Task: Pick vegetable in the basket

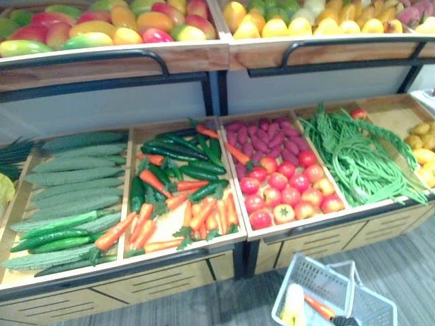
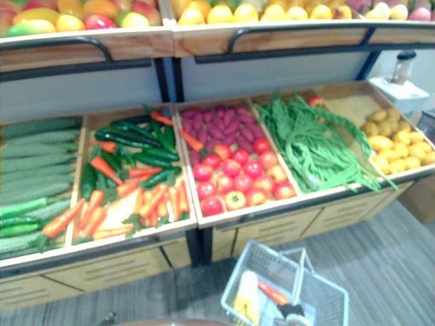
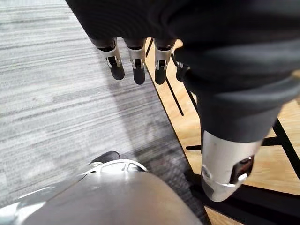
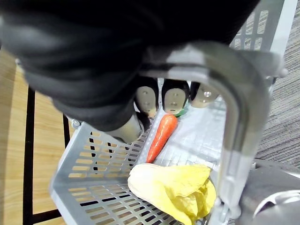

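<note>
Up ahead of your slack, empty left hand (image 3: 136,61) lie the orange carrots (image 1: 202,216), long axes mostly running towards you; your right hand (image 4: 174,98) grips the handle of the grey plastic basket (image 4: 93,159).

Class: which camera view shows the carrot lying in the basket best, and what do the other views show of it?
The right wrist view: the carrot lies close-up in the basket, beside a yellow leafy vegetable. Both eye views catch it small, near the lower edge. The left wrist view faces the floor.

Head eyes down on stand (image 1: 170,275), basket (image 1: 326,275) (shared), wrist cameras close.
</note>
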Robot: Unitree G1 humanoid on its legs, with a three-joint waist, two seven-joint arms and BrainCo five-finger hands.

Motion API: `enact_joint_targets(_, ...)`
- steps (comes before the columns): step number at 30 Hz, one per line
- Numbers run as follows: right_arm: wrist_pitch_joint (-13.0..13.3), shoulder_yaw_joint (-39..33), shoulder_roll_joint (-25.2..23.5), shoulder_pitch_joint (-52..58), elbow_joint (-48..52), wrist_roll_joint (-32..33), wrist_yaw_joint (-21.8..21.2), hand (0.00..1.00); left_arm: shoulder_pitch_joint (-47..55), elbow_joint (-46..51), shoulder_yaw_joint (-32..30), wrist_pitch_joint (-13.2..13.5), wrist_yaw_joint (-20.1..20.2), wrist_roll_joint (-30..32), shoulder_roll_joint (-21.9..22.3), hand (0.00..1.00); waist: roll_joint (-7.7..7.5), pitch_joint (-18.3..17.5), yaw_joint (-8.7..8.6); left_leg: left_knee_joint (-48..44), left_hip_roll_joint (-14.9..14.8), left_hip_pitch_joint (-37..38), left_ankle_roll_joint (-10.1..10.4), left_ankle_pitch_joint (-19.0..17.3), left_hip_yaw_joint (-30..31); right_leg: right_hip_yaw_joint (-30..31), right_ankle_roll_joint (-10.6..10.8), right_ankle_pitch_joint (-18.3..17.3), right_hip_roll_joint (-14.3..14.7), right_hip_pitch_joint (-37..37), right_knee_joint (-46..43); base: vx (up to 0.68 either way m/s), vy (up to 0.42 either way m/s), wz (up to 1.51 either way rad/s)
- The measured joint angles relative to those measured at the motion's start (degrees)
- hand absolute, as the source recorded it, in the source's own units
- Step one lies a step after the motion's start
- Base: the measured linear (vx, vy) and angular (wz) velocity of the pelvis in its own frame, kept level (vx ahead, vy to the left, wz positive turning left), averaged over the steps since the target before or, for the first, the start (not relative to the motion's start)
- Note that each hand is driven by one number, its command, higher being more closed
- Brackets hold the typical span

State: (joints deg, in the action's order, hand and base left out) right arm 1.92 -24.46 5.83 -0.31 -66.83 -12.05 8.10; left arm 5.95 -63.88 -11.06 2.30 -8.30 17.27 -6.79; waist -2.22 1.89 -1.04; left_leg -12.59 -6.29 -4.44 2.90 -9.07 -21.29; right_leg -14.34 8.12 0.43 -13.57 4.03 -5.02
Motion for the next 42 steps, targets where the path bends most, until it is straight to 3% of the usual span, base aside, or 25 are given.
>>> enact_joint_targets(3, 0.5, -0.2, -0.9, -0.4, 1.4, 1.6, -0.1, 1.00, -1.7, -2.0, 1.4, -0.2, -0.1, -0.2, -1.3, 0.00, -0.89, 1.2, -0.34, -3.8, -1.4, -2.5, -0.5, -3.2, -3.9, 4.8, 0.0, 2.9, 0.1, 4.2, -1.0, -0.12, 0.152, -0.78)
enact_joint_targets(4, 0.9, 0.4, -1.6, -0.8, 2.4, 2.4, 0.0, 1.00, -2.0, -2.2, 1.6, -0.3, -0.3, -0.4, -1.6, 0.00, -1.31, 1.7, -0.39, -3.2, -1.5, -2.5, -1.4, -3.4, -7.8, 6.6, -1.3, 8.9, 1.2, 6.8, 1.1, -0.17, 0.185, -1.17)
enact_joint_targets(5, 1.0, 0.9, -1.7, -0.8, 2.8, 3.2, -0.1, 1.00, -1.9, -2.3, 1.6, -0.4, -0.3, -0.5, -1.5, 0.00, -0.38, 1.6, -0.27, -2.0, -2.5, -2.5, -2.7, -2.5, -9.8, 7.0, -1.7, 12.5, 2.0, 6.9, 3.8, -0.18, 0.167, -1.41)
enact_joint_targets(6, 1.1, 1.7, -2.1, -1.2, 3.1, 3.5, -0.2, 1.00, -1.9, -2.2, 1.6, -0.3, -0.2, -0.4, -1.1, 0.00, 0.37, 2.8, -0.40, -1.0, -3.5, -2.1, -3.6, -1.9, -12.7, 5.2, -2.6, 13.7, 2.6, 7.3, 3.1, -0.16, 0.108, -1.17)
enact_joint_targets(7, 1.5, 1.9, -2.1, -1.5, 3.8, 3.5, -0.4, 1.00, -2.4, -1.5, 1.6, -0.3, -0.1, -0.2, -1.1, 0.00, 0.13, 3.9, -0.84, 0.7, -3.6, -1.6, -4.5, -0.8, -15.5, 0.0, -5.6, 6.6, 2.3, 10.0, -7.5, -0.15, 0.099, -1.08)
enact_joint_targets(9, 1.2, 1.8, -1.4, -2.0, 3.1, 3.5, -0.6, 1.00, -2.7, -1.1, 1.6, -0.4, 0.4, -0.2, -1.6, 0.00, -0.10, 4.8, -0.76, 3.8, -3.7, 0.4, -5.3, 1.2, -20.2, -7.6, -8.5, -1.4, 0.9, 10.0, -19.8, -0.11, 0.146, -1.18)
enact_joint_targets(10, 1.1, 1.8, -1.4, -1.7, 2.6, 3.5, -0.8, 1.00, -2.1, -1.0, 1.6, -0.4, 0.7, -0.2, -1.8, 0.00, -0.24, 4.9, -0.44, 5.6, -3.9, 2.0, -5.3, 2.1, -23.3, -11.5, -8.5, -3.6, 0.1, 7.6, -24.4, -0.08, 0.119, -1.25)
enact_joint_targets(11, 1.1, 1.9, -1.6, -1.7, 2.2, 3.4, -0.9, 1.00, -1.6, -1.1, 1.6, -0.4, 0.8, -0.2, -1.9, 0.00, -0.33, 4.9, -0.46, 5.9, -4.0, 2.7, -5.3, 2.4, -24.6, -12.8, -8.4, -4.1, -0.4, 6.2, -25.9, -0.08, 0.059, -1.29)
enact_joint_targets(13, 0.9, 1.7, -2.4, -2.0, 1.1, 3.1, -1.0, 1.00, -1.2, -1.0, 1.5, -0.4, 1.2, -0.3, -2.0, 0.00, -0.91, 4.7, -0.29, 5.7, -4.6, 3.6, -5.0, 2.7, -30.5, -17.1, -8.1, -5.0, -4.2, 0.9, -27.8, -0.06, -0.027, -1.28)
enact_joint_targets(15, 0.4, 1.7, -2.9, -2.6, 0.7, 3.0, -1.1, 1.00, -1.3, -1.0, 1.4, -0.4, 1.4, -0.3, -2.0, 0.00, -1.79, 4.3, 0.00, 3.9, -5.6, 3.6, -4.8, 2.9, -35.4, -18.9, -7.1, -4.8, -6.5, -0.8, -25.4, -0.07, -0.162, -1.42)
enact_joint_targets(17, 0.0, 1.6, -2.4, -2.8, 0.8, 2.9, -1.1, 1.00, -1.3, -1.1, 0.1, -0.5, 1.6, -0.8, -1.1, 0.00, -0.82, 4.1, 0.35, 5.7, -5.9, 3.3, -3.1, 4.4, -37.6, -18.7, -6.4, -4.7, -1.4, -0.6, -15.8, -0.12, -0.202, -1.52)
enact_joint_targets(19, -0.6, 1.2, -2.1, -2.8, 0.5, 2.9, -1.0, 1.00, -1.4, -1.0, -0.1, -0.5, 1.8, -0.9, -0.6, 0.00, 0.11, 3.4, 0.36, 7.9, -5.3, 3.3, -2.3, 6.5, -39.6, -17.1, -6.0, -4.4, 1.4, -2.3, -5.4, -0.15, -0.239, -1.24)
enact_joint_targets(22, -0.9, 2.1, -2.4, -2.3, 0.5, 3.0, -0.9, 1.00, -2.0, -0.8, -0.6, -0.5, 1.8, -0.9, -0.7, 0.00, -0.74, 3.8, 0.25, 5.1, -6.7, 3.4, -2.2, 6.6, -44.2, -15.9, -3.2, -2.6, 3.8, -4.3, 5.3, -0.10, -0.290, -0.93)
enact_joint_targets(25, -1.0, 3.4, -2.3, -1.7, 0.4, 3.9, -0.4, 1.00, -2.4, -0.5, -1.5, -0.6, 1.6, -0.8, -0.7, 0.00, 0.04, 4.0, -0.42, -6.0, -14.5, 3.3, -2.0, 4.2, -44.4, -12.4, -3.5, -1.4, 6.8, -4.8, 7.5, -0.14, -0.152, -0.74)
enact_joint_targets(26, -0.8, 5.1, -2.1, -1.5, 0.4, 4.2, 0.1, 1.00, -2.3, 0.3, -2.1, -0.6, 1.5, -0.8, -0.8, 0.00, 0.32, 4.2, -0.34, -12.9, -19.0, 3.4, -1.8, 4.0, -43.3, -10.1, -4.2, -1.3, 8.2, -4.8, 7.2, -0.16, -0.086, -0.70)
enact_joint_targets(27, -0.5, 6.0, -1.8, -1.4, 0.4, 4.2, 0.2, 1.00, -2.3, 0.5, -2.4, -0.6, 1.4, -0.9, -0.7, 0.00, 0.65, 4.4, -0.25, -15.3, -20.5, 3.3, -1.8, 4.0, -41.3, -9.0, -4.5, -1.3, 8.8, -4.9, 7.0, -0.18, -0.095, -1.02)
enact_joint_targets(28, 0.0, 7.9, -0.9, -1.4, 0.4, 4.1, 0.1, 1.00, -2.2, 0.4, -2.7, -0.5, 1.0, -0.8, -0.4, 0.00, 1.72, 5.1, -0.20, -18.7, -21.9, 2.6, -1.6, 4.4, -32.7, -6.1, -5.2, -1.2, 9.8, -5.7, 7.0, -0.13, -0.052, -1.14)
enact_joint_targets(29, 0.1, 8.5, 0.3, -1.3, 0.6, 4.0, 0.0, 1.00, -1.8, 0.4, -2.9, -0.4, 0.8, -0.8, 0.4, 0.00, 2.04, 5.7, 0.51, -21.0, -20.6, 0.2, -0.8, 4.2, -21.2, -2.8, -5.7, -0.9, 9.8, -6.0, 6.5, -0.11, -0.012, -1.23)
enact_joint_targets(30, 0.1, 8.8, 1.1, -1.3, 0.6, 4.0, 0.0, 1.00, -1.7, 0.4, -2.8, -0.3, 0.8, -0.8, 0.9, 0.00, 2.56, 5.6, 0.89, -20.4, -18.0, -0.7, 0.4, 3.3, -14.1, -1.3, -5.8, -0.8, 9.2, -5.7, 6.2, -0.08, 0.071, -1.43)
enact_joint_targets(31, 0.2, 9.2, 2.3, -1.3, 0.5, 3.4, -0.2, 1.00, -1.3, 0.4, -2.9, -0.1, 0.8, -0.9, 2.1, 0.00, 3.36, 5.7, 1.65, -19.0, -12.1, -1.0, 1.7, 1.1, -2.3, 2.5, -5.7, -0.7, 8.5, -5.0, 5.4, -0.05, 0.130, -1.31)
enact_joint_targets(33, 1.3, 9.7, 2.5, -1.3, 0.7, 3.0, -0.9, 1.00, -1.0, 0.2, -2.7, 0.1, 1.0, -0.8, 2.6, 0.00, 3.92, 5.7, 2.05, -12.0, -4.8, 0.0, 3.4, -1.2, 9.4, 7.8, -5.6, -0.3, 8.5, -3.9, 5.4, -0.07, 0.175, -1.34)
enact_joint_targets(34, 1.4, 9.8, 2.7, -1.5, 0.7, 3.0, -1.0, 1.00, -1.0, 0.1, -2.6, 0.1, 1.1, -0.8, 2.7, 0.00, 4.05, 5.7, 2.28, -9.0, -3.8, 0.6, 3.3, -1.3, 11.0, 8.9, -5.3, -0.2, 8.9, -3.3, 5.6, -0.09, 0.188, -1.10)
enact_joint_targets(36, 1.3, 9.6, 2.8, -1.0, 0.7, 2.9, -1.0, 1.00, -1.0, 0.1, -2.6, 0.2, 1.5, -0.8, 2.5, 0.00, 4.72, 4.7, 2.35, -0.1, -2.9, 4.2, 2.9, -5.5, 14.0, 10.4, -3.8, 1.6, 10.2, -3.1, 8.9, -0.03, 0.172, -0.62)
enact_joint_targets(39, 1.3, 9.1, 1.7, -0.6, 0.5, 2.9, -1.1, 1.00, -1.0, -0.1, -2.6, 0.1, 1.7, -0.8, 0.6, 0.00, 1.65, 4.1, 2.53, 1.8, -0.3, 2.8, 1.8, -4.4, 10.7, 11.8, -2.8, 4.9, 7.7, -0.8, 11.2, 0.02, 0.116, -0.36)
enact_joint_targets(42, 1.3, 8.5, 2.8, 0.1, 0.6, 3.0, -0.8, 1.00, -0.7, -1.1, -0.6, 0.1, 1.6, -0.7, 0.4, 0.00, 2.05, 3.8, 1.37, 4.8, 2.1, 3.9, 0.6, -3.5, 9.6, 12.3, -1.7, 5.7, 5.8, 0.0, 11.2, 0.07, 0.130, -0.16)
